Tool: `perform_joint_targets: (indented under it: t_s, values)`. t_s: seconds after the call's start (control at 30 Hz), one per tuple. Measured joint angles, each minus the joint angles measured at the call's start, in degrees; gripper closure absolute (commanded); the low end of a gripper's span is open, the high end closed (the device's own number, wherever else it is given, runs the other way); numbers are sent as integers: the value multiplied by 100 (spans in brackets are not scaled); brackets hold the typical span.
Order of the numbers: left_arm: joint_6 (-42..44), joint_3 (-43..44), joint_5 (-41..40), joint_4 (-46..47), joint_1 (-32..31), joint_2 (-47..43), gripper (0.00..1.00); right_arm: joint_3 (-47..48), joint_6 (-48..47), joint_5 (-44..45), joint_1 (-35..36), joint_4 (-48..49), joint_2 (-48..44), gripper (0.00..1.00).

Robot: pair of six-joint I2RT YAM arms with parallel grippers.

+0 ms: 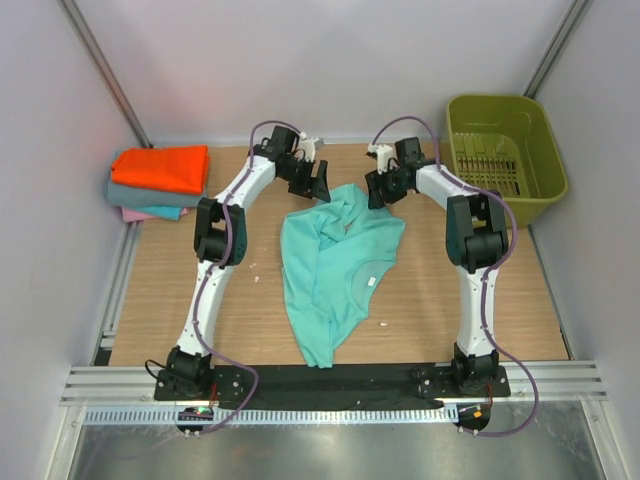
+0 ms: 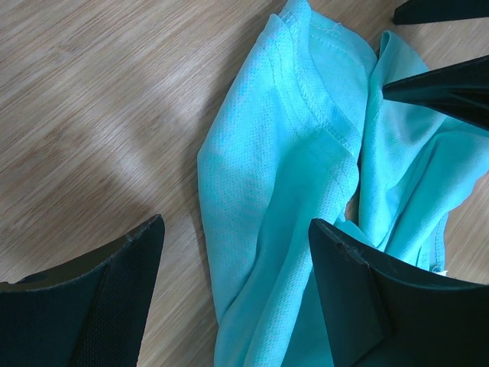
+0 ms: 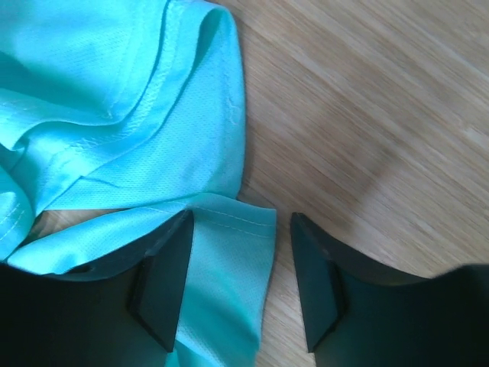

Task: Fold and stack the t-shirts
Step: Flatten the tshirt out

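Note:
A crumpled mint-green t-shirt [image 1: 335, 270] lies mid-table with its small white neck label facing up. Both grippers hover over its bunched far end. My left gripper [image 1: 315, 183] is open; in the left wrist view a ridge of the shirt [image 2: 283, 153] runs between its spread fingers [image 2: 114, 298]. My right gripper [image 1: 378, 187] is open too. Its wrist view shows a stitched hem corner of the shirt [image 3: 229, 252] between the jaws, against the left finger [image 3: 164, 283] and apart from the right one. Folded t-shirts are stacked at far left: orange [image 1: 160, 168] over grey-teal [image 1: 145, 195] over pink [image 1: 150, 213].
An olive-green plastic basket [image 1: 505, 155] stands at the back right corner. White walls close in the wooden table [image 1: 450, 300] on three sides. The right gripper's black fingertips [image 2: 443, 92] show at the top right of the left wrist view.

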Motion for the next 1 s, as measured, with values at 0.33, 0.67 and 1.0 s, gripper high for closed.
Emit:
perform_joint_targets:
  t_s: [0.33,0.67,1.0]
  values:
    - [2,0,-9,-2,-105,-2,22,9,98,-352,9,-111,68,97]
    - [-28,367,-24,74,-232,-7,20,162,-289,352,-96,-313,-295,99]
    - [422,767,-304,74,-673,-7,23,179,-474,597,-129,-297,-1239,99]
